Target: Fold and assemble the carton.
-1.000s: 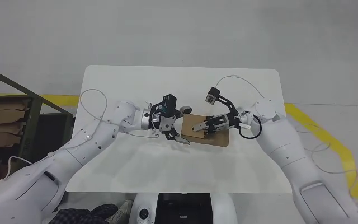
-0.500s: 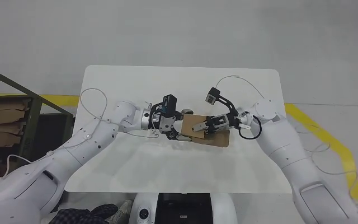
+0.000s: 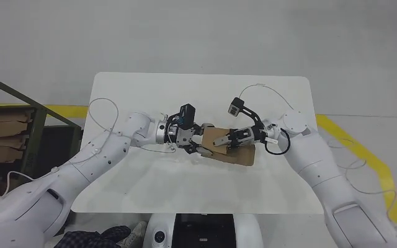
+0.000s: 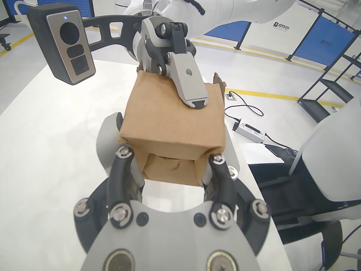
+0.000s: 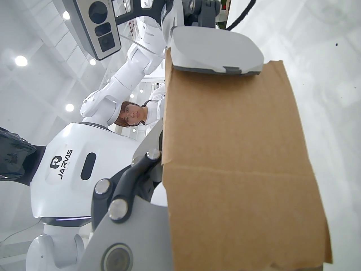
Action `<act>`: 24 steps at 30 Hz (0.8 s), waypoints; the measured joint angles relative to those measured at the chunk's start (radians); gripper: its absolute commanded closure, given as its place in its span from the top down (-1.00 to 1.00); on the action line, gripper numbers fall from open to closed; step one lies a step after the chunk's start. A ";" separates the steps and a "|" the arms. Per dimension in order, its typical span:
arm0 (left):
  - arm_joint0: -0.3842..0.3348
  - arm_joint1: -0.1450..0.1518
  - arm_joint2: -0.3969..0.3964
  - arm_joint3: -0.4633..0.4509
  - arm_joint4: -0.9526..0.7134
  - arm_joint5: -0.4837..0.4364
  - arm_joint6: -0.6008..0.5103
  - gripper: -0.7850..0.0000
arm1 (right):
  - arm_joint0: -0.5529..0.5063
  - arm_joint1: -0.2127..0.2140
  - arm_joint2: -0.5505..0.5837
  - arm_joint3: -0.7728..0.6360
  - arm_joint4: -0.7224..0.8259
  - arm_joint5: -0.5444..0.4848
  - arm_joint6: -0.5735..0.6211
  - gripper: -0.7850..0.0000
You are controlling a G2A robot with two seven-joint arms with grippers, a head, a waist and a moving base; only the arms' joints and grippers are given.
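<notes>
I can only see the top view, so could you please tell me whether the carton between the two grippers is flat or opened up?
Observer: The left wrist view shows the carton opened into a box shape. The end facing that camera is open, and the inside is hollow.
Operator: Thank you. How does the left gripper sit on it?
Observer: The left gripper straddles that open end, with one finger against each side wall.
</notes>
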 measured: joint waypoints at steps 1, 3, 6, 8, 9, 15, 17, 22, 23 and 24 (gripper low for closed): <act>0.000 0.000 0.001 0.000 -0.002 0.000 -0.002 0.27 | 0.000 0.000 0.000 0.001 0.001 0.000 0.000 -1.00; -0.001 0.000 0.001 0.000 -0.006 0.000 -0.005 0.27 | 0.001 -0.001 0.001 0.003 0.003 0.000 -0.002 -0.77; -0.001 0.000 0.002 0.005 -0.012 0.000 -0.006 0.23 | 0.001 -0.002 0.004 0.008 0.010 0.001 -0.006 0.38; 0.000 -0.001 0.001 0.011 -0.017 0.000 -0.005 0.22 | 0.001 -0.002 0.006 0.011 0.014 0.000 -0.005 0.69; 0.000 -0.001 0.000 0.014 -0.019 0.000 -0.004 0.23 | 0.001 -0.002 0.007 0.012 0.017 0.000 -0.005 0.81; 0.008 -0.005 -0.011 0.026 -0.025 0.000 0.007 0.15 | 0.001 -0.002 0.013 0.015 0.026 0.000 0.001 0.87; 0.012 -0.006 -0.017 0.027 -0.024 0.000 0.014 0.16 | 0.000 -0.002 0.016 0.014 0.030 0.000 0.005 0.88; 0.026 -0.005 -0.033 0.031 -0.018 0.000 0.026 0.24 | -0.006 0.004 0.037 0.017 0.038 -0.005 0.007 0.89; 0.029 -0.005 -0.036 0.032 -0.017 0.000 0.027 0.24 | -0.009 0.006 0.044 0.018 0.040 -0.008 0.007 0.89; 0.031 -0.004 -0.040 0.033 -0.015 0.000 0.028 0.25 | -0.012 0.008 0.050 0.018 0.041 -0.009 0.007 0.90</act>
